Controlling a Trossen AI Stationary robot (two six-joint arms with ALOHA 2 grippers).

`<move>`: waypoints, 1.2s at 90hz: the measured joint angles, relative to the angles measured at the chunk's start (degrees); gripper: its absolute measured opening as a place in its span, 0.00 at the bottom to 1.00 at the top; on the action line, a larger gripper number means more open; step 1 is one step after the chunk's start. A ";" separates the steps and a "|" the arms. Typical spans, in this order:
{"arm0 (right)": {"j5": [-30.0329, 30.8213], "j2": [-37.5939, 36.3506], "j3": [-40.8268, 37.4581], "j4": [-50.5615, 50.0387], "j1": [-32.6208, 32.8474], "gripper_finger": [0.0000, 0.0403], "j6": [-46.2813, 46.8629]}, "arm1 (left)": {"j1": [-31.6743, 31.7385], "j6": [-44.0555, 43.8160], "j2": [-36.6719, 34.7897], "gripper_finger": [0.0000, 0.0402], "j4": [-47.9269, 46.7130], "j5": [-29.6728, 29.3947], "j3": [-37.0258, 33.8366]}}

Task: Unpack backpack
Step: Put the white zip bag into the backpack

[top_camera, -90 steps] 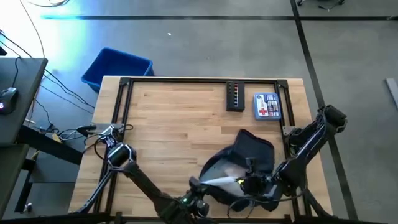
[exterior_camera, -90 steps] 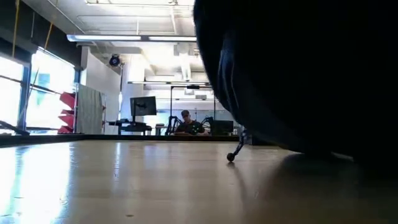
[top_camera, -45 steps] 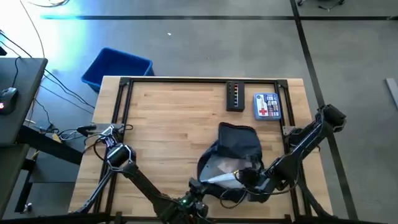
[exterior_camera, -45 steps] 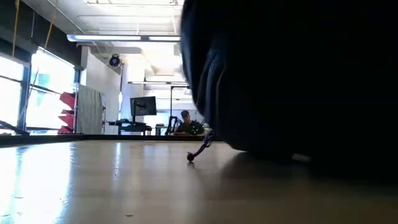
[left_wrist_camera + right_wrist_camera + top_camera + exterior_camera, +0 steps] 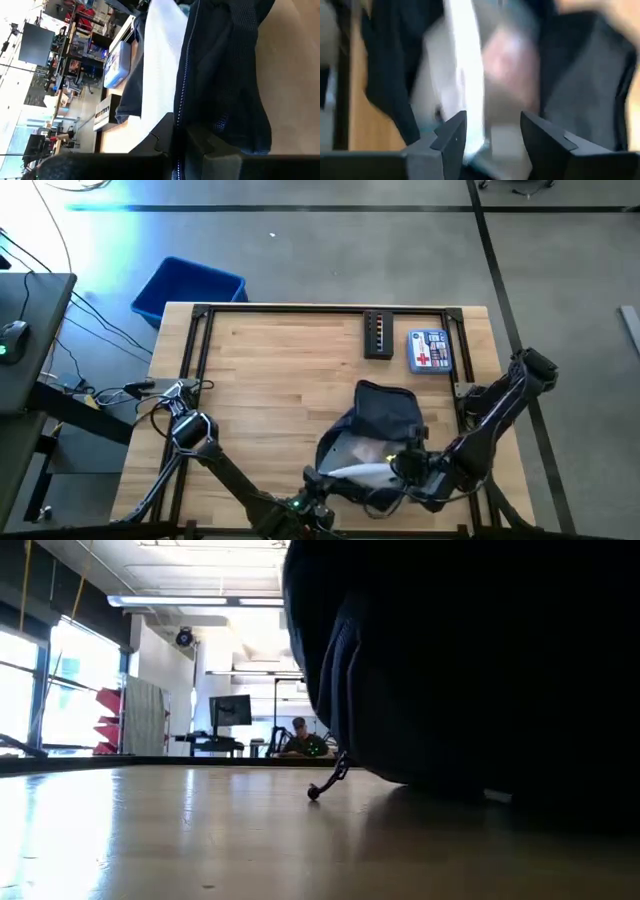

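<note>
The dark navy backpack [image 5: 388,416] lies on the table's near right part, its opening toward the near edge. Pale contents [image 5: 362,456] show in the opening. It fills the right of the low view [image 5: 470,670], a zipper pull [image 5: 314,792] dangling onto the wood. My left gripper [image 5: 179,131] is shut at the opening's left rim [image 5: 320,476]. My right gripper [image 5: 490,131] stands open at the opening's right side [image 5: 406,469], its fingers on either side of a blurred pale pouch [image 5: 470,75]. My left gripper pinches the backpack's zippered opening edge [image 5: 183,105] between its two fingers, which lie along the zipper line. The fabric runs away from the fingers, and the backpack's body rests on the table. Whether my right gripper touches the pale pouch, I cannot tell.
A black case with coloured markers [image 5: 378,335] and a blue-and-white first-aid box [image 5: 429,350] lie at the far right of the table. A bright blue bin [image 5: 188,288] stands on the floor beyond the far left corner. Bare wood [image 5: 270,380] spreads over the table's left half.
The backpack has slid toward the table's left, then eased slightly back; its far end has bunched up and its zipper pull has swung left. My right gripper went left and farther in with it, then drew back toward the near right.
</note>
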 joint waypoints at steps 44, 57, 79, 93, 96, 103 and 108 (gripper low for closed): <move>2.40 0.13 -11.92 47.29 -8.53 0.34 -19.34 | 0.00 -0.91 0.00 0.00 0.00 0.04 0.00; -4.93 0.13 -17.49 58.36 -11.58 0.34 -24.06 | 0.00 -0.94 0.00 0.00 0.00 0.07 0.00; -10.70 1.13 -20.59 65.95 -12.49 0.34 -26.10 | 0.17 -1.01 0.00 0.00 0.00 1.03 0.00; -10.42 4.80 -20.59 67.61 -12.54 0.34 -27.41 | 0.24 -1.05 0.00 0.00 0.02 1.11 0.00; -9.98 5.66 -20.59 68.20 -12.81 0.34 -27.68 | 0.33 -1.07 0.00 0.00 0.04 1.14 0.00; -6.61 7.30 -20.59 68.75 -13.20 0.34 -27.96 | 0.45 -1.42 0.00 0.00 0.04 1.49 0.00; -3.73 8.01 -20.59 69.93 -13.03 0.32 -29.84 | 0.49 -1.44 0.00 0.00 0.02 1.84 0.00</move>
